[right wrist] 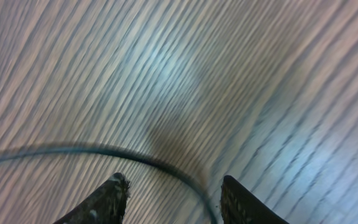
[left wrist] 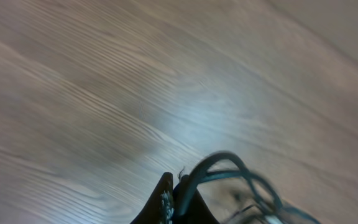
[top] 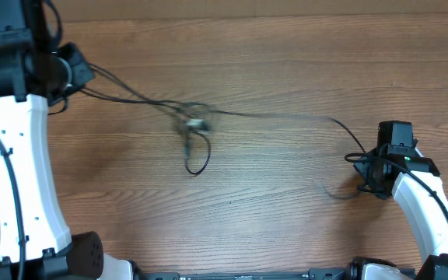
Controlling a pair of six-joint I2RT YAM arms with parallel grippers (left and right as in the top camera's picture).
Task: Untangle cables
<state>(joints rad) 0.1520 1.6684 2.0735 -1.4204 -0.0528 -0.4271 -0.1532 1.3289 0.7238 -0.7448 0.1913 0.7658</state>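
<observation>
The left tool is closed, and its wrist view shows it pinching a small bunch of the thin black cables at its tip. The right tool stands partly open, its fingers apart, with one cord curving loosely through the gap and not pinched. From the left tool a few strands run straight to the knot near the middle of the bench, where a small silvery plug end sits in the snarl. Just below the knot a narrow loop lies flat, and to the right of the knot a single faint strand stretches toward the right tool. I judge the work only partway done — the cords are drawn out on either side of the knot, yet the knot itself holds and no cord lies free. What remains is to loosen it and lead each cord out. Far right of the knot, the arm's own thicker wires crowd the right tool and could be mistaken for a cord — and a hard pull may tighten the snarl.
</observation>
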